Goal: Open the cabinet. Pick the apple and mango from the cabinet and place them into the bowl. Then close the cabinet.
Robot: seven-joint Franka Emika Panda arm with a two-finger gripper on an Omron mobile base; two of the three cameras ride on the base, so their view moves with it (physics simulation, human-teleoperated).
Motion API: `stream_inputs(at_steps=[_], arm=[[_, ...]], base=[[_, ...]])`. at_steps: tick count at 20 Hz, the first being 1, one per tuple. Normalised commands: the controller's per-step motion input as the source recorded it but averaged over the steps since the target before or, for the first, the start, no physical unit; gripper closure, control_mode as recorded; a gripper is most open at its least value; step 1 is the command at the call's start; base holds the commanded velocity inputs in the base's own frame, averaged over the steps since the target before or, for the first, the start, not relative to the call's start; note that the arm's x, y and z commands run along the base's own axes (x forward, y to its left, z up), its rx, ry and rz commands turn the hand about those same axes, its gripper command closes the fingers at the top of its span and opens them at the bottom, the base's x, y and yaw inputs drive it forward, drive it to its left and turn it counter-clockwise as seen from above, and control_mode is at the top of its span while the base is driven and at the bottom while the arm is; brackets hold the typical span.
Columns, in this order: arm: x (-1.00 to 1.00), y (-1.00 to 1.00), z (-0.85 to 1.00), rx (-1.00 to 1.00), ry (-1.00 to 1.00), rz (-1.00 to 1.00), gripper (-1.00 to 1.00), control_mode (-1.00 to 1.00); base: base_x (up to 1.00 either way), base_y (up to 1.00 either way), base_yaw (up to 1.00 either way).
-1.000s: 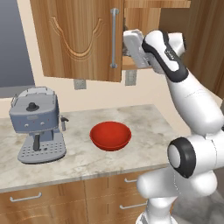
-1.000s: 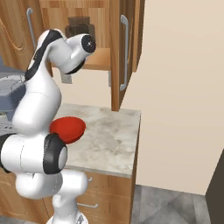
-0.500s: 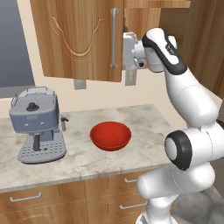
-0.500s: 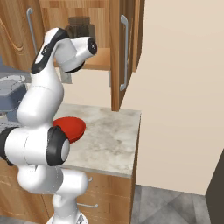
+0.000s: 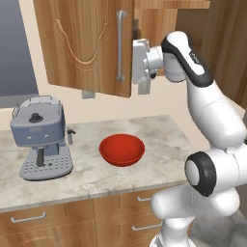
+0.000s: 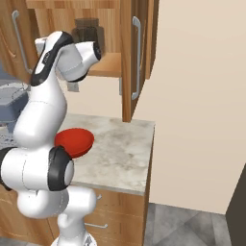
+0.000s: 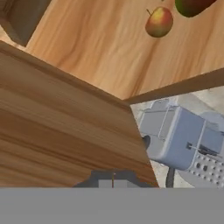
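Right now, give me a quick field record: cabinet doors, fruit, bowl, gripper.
cabinet: left door swung partly open, right door wide open
apple: lying on the cabinet shelf, not yet picked
mango: on the same shelf beside the apple, partly cut off by the picture's edge
bowl: red, empty, on the counter right of the coffee machine
gripper: shut, holding nothing, up at the free edge of the left door
task stage: opening under way, no fruit moved

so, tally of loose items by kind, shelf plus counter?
Fruit: 2 (apple, mango), on the cabinet shelf
Bowls: 1 (red bowl), on the counter
Appliances: 1 (grey coffee machine), on the counter
Jars: 1 (dark jar), in the cabinet
Total: 5
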Motion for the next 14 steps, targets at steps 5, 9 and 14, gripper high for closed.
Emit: stream_inputs(at_steps=[5,9,14], arm=[[-0.65,0.5,0.0,0.0,0.0,0.14,1.0,-1.0],[-0.52,0.46,0.0,0.0,-0.01,0.11,1.0,-1.0],[-0.48,0.47,0.0,0.0,0.0,0.1,1.0,-1.0]], base=[[0.0,0.0,0.0],[0.0,0.0,0.0],[0.0,0.0,0.0]])
